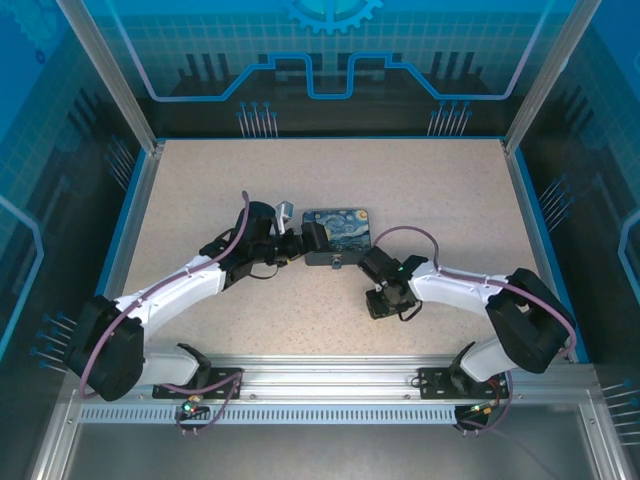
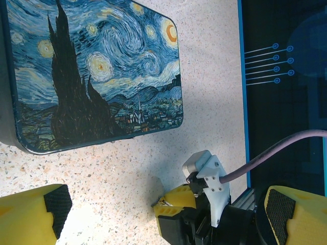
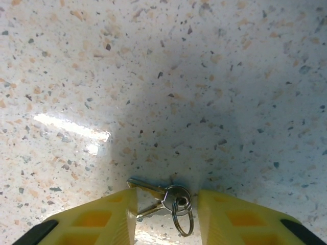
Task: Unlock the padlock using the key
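**Step in hand (judged): picking up the key.**

1. Table [image 1: 440,190]: the speckled top carries everything.
2. Box [image 1: 337,228]: lies mid-table, printed lid up, between the two arms.
3. Left gripper [image 1: 303,243]: at the box's left end, jaws spread wide, holding nothing.
4. Right gripper [image 3: 167,204]: points down at the table just near-right of the box. Its jaws stand part-way apart and straddle the key. One finger [image 3: 115,217] touches the key's tip, and a gap shows at the other, so no grip is made yet.
5. Padlock [image 1: 338,263]: a small light fitting at the middle of the box's near wall, too small to show detail.
6. Key [image 3: 149,191]: lies flat on the table, joined by a ring [image 3: 183,220] to a second key, and sits apart from the padlock.

**Next move calls for:**

- Keep the fingertips at table level, because the key is thin and lies flat.
- Clamp squarely on the key; the ring and second key may twist the grip.
- Carry the key to the padlock, with the left gripper placed to steady the box.
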`<action>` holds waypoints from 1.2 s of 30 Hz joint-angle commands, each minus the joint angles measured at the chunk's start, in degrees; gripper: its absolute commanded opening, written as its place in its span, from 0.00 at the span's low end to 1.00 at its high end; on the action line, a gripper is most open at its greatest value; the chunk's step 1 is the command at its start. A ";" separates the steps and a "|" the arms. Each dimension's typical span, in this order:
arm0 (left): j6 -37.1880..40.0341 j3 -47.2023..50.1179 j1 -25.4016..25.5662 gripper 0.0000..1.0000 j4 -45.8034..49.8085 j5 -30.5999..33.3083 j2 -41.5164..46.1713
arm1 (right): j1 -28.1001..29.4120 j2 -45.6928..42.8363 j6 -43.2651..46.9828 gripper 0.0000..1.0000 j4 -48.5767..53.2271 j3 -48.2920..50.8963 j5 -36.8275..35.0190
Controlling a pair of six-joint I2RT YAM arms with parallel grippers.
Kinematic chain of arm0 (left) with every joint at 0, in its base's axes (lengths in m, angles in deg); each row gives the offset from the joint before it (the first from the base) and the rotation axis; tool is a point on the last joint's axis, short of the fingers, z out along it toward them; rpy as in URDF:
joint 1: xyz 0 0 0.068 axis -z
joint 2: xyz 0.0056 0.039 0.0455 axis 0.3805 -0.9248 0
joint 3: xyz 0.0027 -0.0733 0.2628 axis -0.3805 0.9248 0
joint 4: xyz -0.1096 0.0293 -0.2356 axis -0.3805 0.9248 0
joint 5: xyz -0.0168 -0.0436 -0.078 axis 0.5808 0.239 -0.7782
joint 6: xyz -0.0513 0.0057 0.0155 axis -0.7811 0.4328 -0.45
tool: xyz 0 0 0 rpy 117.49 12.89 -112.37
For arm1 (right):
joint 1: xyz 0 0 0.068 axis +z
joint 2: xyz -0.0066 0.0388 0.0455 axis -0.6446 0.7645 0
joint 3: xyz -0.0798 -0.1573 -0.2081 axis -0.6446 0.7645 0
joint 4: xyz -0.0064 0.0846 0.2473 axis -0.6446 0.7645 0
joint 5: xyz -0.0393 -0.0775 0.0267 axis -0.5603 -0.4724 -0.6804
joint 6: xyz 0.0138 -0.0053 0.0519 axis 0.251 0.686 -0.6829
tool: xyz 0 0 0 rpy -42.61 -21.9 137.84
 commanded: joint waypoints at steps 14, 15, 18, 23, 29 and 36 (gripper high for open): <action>-0.92 -1.13 0.62 0.99 -0.49 0.32 -0.27 | -0.07 2.21 0.23 0.31 1.66 -0.78 0.17; -0.93 -1.11 0.54 0.99 -0.47 0.30 -0.23 | -0.01 2.36 0.23 0.30 1.60 -0.84 0.13; -0.85 -1.05 0.57 0.99 -0.39 0.39 -0.23 | -0.03 2.67 0.35 0.25 1.64 -1.02 0.16; -0.83 -0.90 0.56 0.99 -0.63 0.32 -0.32 | 0.12 2.85 0.50 0.09 1.61 -1.24 0.38; -0.84 -0.67 0.55 0.99 -0.65 0.32 -0.23 | 0.12 1.61 1.09 0.00 1.35 -0.76 0.85; -0.93 -0.42 0.53 0.99 -0.70 0.39 0.11 | -0.05 -3.16 1.47 0.00 -0.72 0.42 4.03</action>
